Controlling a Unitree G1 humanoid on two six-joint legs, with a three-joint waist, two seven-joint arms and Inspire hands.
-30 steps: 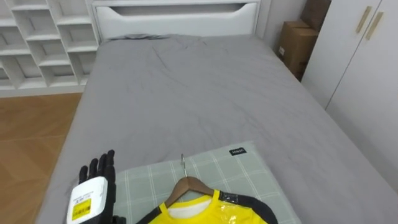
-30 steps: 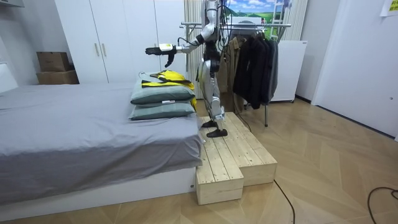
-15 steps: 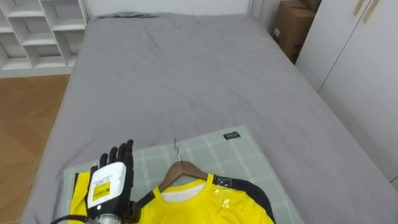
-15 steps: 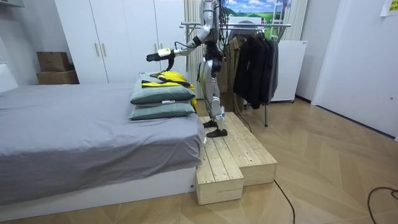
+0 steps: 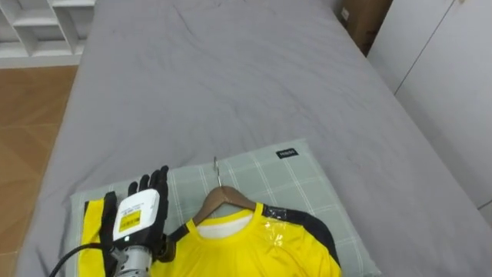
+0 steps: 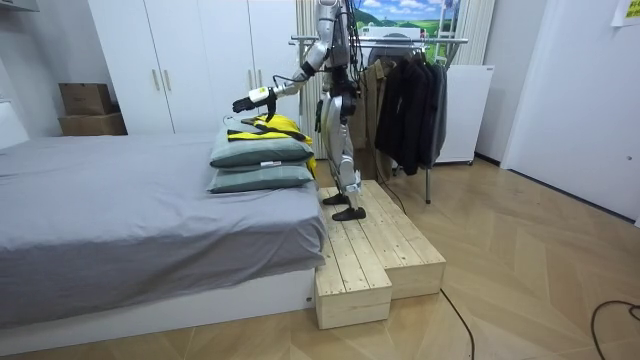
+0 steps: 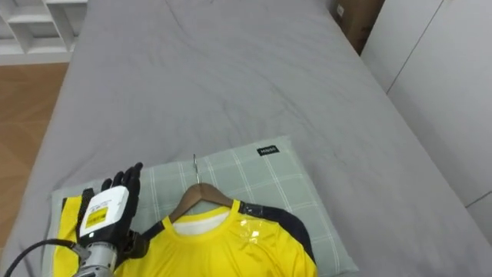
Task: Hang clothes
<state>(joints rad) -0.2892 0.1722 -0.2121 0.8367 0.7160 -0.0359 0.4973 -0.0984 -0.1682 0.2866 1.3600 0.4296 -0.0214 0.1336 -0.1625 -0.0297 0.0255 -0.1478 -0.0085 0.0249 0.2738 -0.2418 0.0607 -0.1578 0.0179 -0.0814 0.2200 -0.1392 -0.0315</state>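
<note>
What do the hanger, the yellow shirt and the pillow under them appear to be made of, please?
The hanger looks like varnished wood, brown and smooth, with a thin metal hook. The yellow shirt is probably a synthetic knit, glossy near the collar. The pillow looks like matte woven cloth, pale green with a check pattern.

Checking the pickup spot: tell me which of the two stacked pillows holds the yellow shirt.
The upper pillow: the yellow shirt lies on it, while the lower pillow sits beneath, on the bed.
</note>
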